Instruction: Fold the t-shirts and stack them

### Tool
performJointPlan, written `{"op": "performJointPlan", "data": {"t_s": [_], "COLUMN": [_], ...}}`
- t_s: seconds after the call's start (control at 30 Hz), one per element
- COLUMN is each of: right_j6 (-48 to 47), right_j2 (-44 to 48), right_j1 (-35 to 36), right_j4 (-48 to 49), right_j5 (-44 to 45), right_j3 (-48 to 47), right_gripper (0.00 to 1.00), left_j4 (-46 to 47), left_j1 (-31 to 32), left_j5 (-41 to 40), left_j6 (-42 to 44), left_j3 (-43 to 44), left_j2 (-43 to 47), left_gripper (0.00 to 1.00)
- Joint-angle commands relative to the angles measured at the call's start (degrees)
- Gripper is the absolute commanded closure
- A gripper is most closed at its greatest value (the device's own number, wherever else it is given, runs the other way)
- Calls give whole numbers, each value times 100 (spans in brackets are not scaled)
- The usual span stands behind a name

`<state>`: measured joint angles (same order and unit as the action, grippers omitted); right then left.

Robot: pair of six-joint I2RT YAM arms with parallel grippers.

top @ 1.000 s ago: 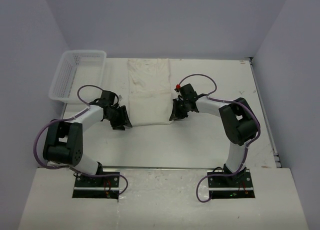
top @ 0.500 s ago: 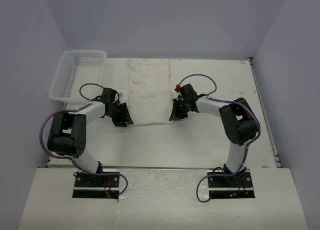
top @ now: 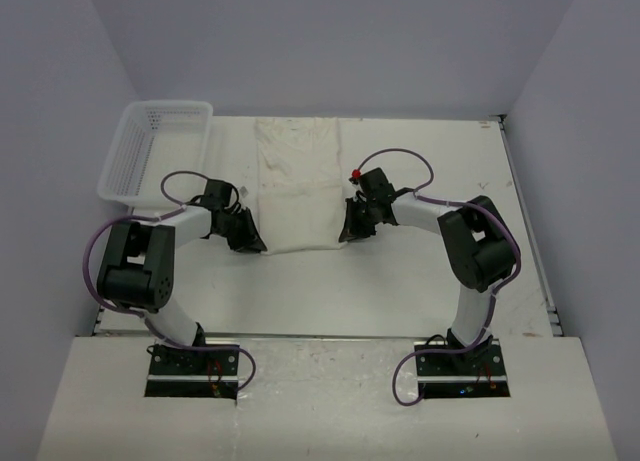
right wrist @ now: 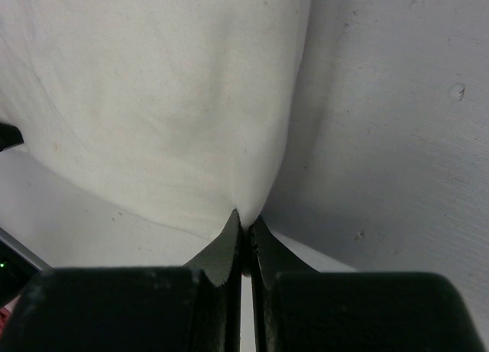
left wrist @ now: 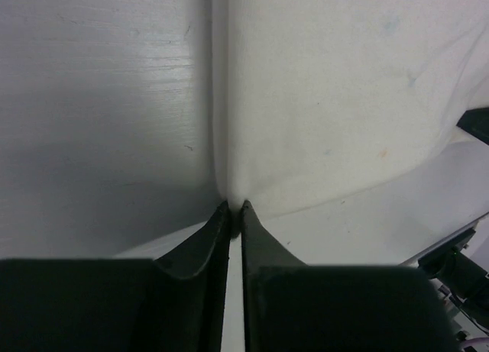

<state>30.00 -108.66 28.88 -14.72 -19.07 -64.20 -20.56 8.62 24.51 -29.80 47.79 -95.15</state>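
A white t-shirt (top: 298, 186), folded into a long strip, lies on the table from the back edge toward the middle. My left gripper (top: 258, 245) is shut on the strip's near left corner. In the left wrist view the cloth (left wrist: 328, 100) bunches into the closed tips of that left gripper (left wrist: 235, 208). Over at the near right corner, my right gripper (top: 346, 235) is shut on the shirt. The right wrist view shows the fabric (right wrist: 168, 100) pinched between the closed tips of the right gripper (right wrist: 244, 218).
A white mesh plastic basket (top: 150, 151) stands at the back left of the table. The table's right rim (top: 525, 221) runs along the wall side. Purple cables loop off both arms.
My left gripper slid right to the shirt's near left corner and closed on it. The right gripper has stayed where it was, gripping the other corner.
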Motion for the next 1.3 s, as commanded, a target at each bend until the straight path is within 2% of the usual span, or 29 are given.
{"op": "performJointPlan", "data": {"t_s": [0.0,0.03,0.3,0.43,0.57,0.63,1.07,1.13,1.27], "right_j6": [-29,-29,-117,-73,58,208,1744,2008,2177], "right_j2": [117,108,398,976,1496,1794,3455,3597,3878], "right_j1": [47,47,258,556,872,1013,2674,2981,3185], "right_j4": [-207,-207,-505,-707,-760,-760,-1068,-1199,-1516], "right_j5": [35,44,465,737,931,1062,1897,2011,2363], "right_j3": [-31,-22,-5,284,697,874,2228,2298,2176], "right_gripper": [100,100,100,100,100,100,100,100,100], "left_j4": [210,227,-44,-552,-1282,-1686,-2673,-2830,-3200], "left_j1": [-36,-36,-36,8,95,113,288,412,518], "left_j5": [53,106,484,827,564,458,642,608,-77], "left_j6": [1,1,-34,-8,36,106,107,-104,18], "left_j3": [-226,-235,-471,-806,-938,-938,-1650,-1580,-818], "left_j2": [-170,-161,540,1470,2316,2703,4530,4733,4822], "left_gripper": [90,100,100,100,100,100,100,100,100]}}
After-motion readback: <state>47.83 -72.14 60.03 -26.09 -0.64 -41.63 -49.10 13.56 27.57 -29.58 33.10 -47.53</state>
